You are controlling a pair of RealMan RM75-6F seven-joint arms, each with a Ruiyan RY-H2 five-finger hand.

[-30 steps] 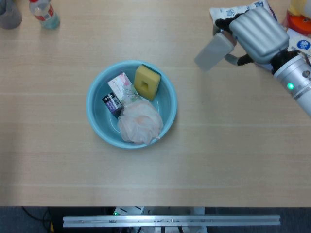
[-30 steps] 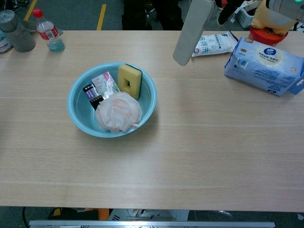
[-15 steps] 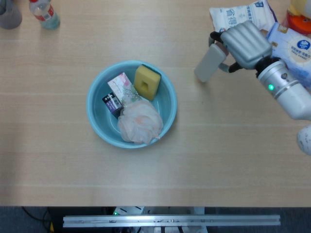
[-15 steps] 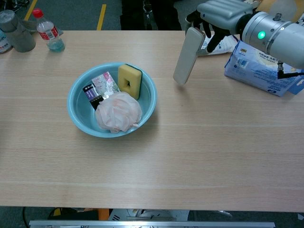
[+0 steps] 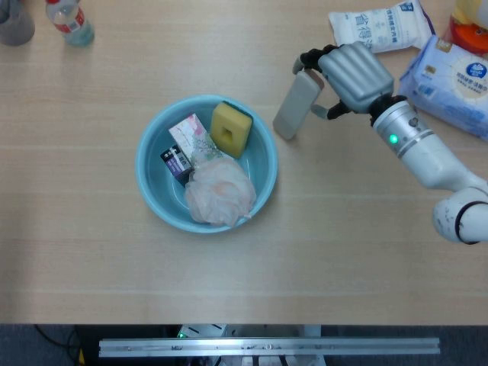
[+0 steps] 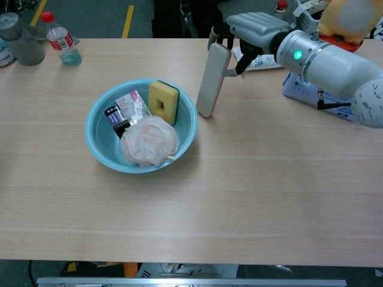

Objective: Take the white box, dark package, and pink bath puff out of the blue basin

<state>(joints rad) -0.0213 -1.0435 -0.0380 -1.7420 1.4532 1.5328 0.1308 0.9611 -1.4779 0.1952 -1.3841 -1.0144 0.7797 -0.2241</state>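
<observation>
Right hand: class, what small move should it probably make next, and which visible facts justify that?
Probably set the flat grey slab down on the table and let go: the right hand holds it beside the blue basin, while white box, dark package and pink bath puff remain inside.

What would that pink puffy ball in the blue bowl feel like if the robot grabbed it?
The pink bath puff looks like bunched mesh, so it would probably squash and feel very light. It overlaps the dark package in the blue basin, so lifting it may nudge that.
</observation>
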